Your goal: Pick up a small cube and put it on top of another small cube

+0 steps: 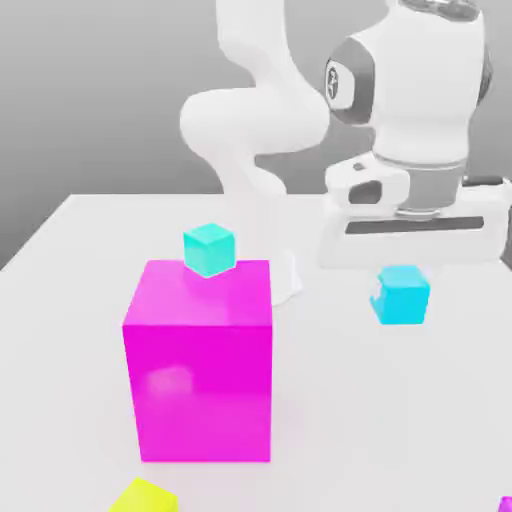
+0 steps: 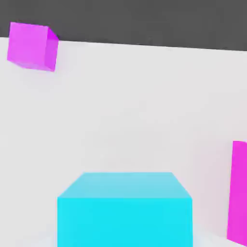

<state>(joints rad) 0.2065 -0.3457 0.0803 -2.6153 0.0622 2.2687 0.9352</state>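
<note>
My gripper [image 1: 404, 262] is closed on the small cube [image 1: 402, 295], held clear of the table [image 1: 80, 260] at centre right of the exterior view; it looks light, rigid and glossy, so probably slippery; flat opposite faces suit best; farther left, turquoise cube [image 1: 210, 249] tops magenta block [image 1: 200, 360].

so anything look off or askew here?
Nothing spilled or damaged. One oddity: the turquoise cube perches at the back edge of the big magenta block, turned askew to it. The sky-blue cube hangs under the gripper, above the table.
</note>
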